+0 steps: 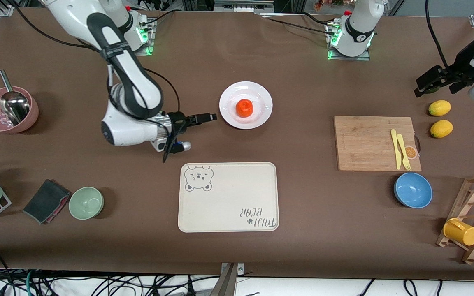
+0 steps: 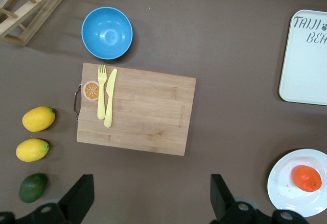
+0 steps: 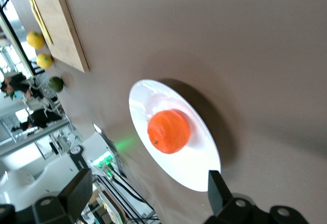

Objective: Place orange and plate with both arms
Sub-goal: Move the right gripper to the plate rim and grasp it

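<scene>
White plate holds orange; right tool beside, released; left tool released.

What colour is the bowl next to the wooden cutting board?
The bowl beside the cutting board is bright blue, clearest in the left wrist view.

Red-orange orange — plain white plate.
</scene>
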